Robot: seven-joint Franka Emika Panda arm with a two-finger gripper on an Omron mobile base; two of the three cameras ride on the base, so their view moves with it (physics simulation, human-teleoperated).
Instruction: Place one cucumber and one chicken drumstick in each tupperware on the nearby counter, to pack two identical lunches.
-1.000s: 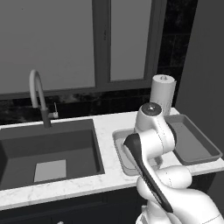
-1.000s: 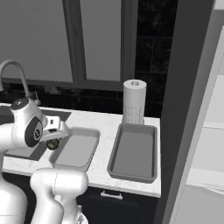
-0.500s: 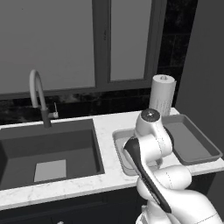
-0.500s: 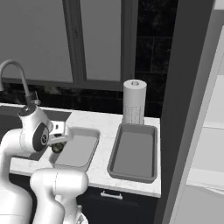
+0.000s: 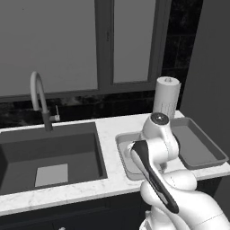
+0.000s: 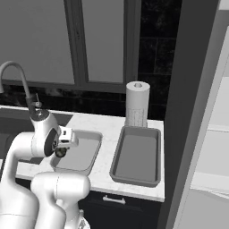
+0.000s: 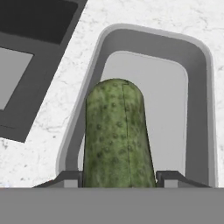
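Note:
My gripper (image 7: 118,179) is shut on a bumpy green cucumber (image 7: 117,135), which points away from the hand. Under it lies the smaller, lighter tupperware (image 7: 151,83), and the cucumber hangs over its left half. From the right base view the gripper (image 6: 62,150) hovers at that tupperware's (image 6: 85,152) near left corner with the dark cucumber (image 6: 60,153) in it. The larger, darker tupperware (image 6: 136,156) sits just to the right on the white counter (image 6: 107,134). My arm hides most of the smaller tupperware (image 5: 122,150) in the left base view. The chicken drumstick is out of view.
A paper towel roll (image 6: 136,103) stands behind the larger tupperware (image 5: 197,146). The dark sink basin (image 5: 49,152) with its curved faucet (image 5: 38,96) lies left of the containers. A tall dark panel (image 6: 192,112) bounds the counter on the right.
The hand has come down and a little to the right with the cucumber, closer over the smaller tupperware. The jaws have kept their grip.

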